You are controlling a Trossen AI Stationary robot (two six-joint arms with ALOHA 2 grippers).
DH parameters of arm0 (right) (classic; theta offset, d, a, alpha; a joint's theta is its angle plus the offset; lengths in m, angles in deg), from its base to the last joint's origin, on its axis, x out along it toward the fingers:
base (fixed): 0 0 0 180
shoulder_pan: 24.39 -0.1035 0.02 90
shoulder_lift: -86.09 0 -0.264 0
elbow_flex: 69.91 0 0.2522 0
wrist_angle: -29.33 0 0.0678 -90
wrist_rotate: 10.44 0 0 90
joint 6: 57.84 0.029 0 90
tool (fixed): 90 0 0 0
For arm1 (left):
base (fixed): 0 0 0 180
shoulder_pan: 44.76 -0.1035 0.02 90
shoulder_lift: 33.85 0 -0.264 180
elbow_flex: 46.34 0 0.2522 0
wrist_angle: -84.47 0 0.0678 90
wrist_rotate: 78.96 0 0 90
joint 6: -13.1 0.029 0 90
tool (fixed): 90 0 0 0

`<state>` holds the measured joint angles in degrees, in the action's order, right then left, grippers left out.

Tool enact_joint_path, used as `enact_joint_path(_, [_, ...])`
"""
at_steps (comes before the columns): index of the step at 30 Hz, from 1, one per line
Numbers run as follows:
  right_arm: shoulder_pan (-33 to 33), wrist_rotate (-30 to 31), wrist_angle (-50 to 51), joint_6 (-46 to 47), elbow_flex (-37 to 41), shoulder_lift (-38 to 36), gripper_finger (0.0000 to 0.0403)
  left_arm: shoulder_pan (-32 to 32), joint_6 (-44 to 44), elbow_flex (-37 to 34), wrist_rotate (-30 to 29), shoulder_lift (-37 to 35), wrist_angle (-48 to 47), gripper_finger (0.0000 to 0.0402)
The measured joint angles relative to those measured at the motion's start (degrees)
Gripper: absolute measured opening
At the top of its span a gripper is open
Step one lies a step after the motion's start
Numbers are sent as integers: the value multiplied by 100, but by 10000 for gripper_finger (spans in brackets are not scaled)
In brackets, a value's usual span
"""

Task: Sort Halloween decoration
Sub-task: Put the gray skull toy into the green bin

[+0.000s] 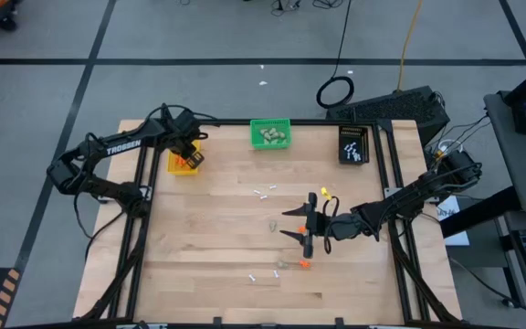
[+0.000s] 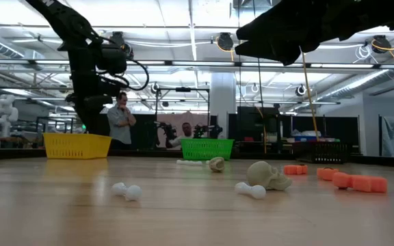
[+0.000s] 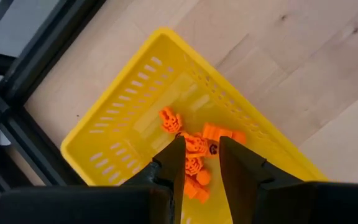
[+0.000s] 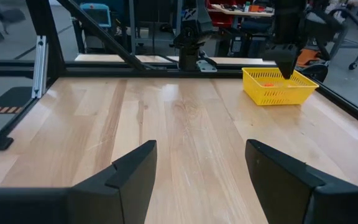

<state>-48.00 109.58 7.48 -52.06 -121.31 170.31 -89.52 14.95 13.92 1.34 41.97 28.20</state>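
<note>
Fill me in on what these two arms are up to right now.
They are sorting small Halloween pieces into bins. The left gripper hangs over the yellow bin, jaws parted above the orange bits lying in it. The right gripper waits open over mid-table. White sticks, beige lumps and more orange pieces lie loose on the table.

Bare table lies open left of centre; scattered decoration pieces and the right gripper crowd the middle.
</note>
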Motion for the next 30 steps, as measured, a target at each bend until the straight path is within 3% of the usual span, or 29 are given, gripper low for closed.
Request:
enact_joint_path(13, [1, 15, 155, 24, 0, 2, 231, 794, -171, 122, 11, -1107, -340, 90])
enact_joint_path(20, [2, 17, 206, 24, 0, 2, 231, 1633, -475, 124, 19, -1603, -350, 90])
enact_joint_path(30, [2, 20, 212, 24, 1, 2, 231, 2959, -966, 124, -91, -1634, -223, 90])
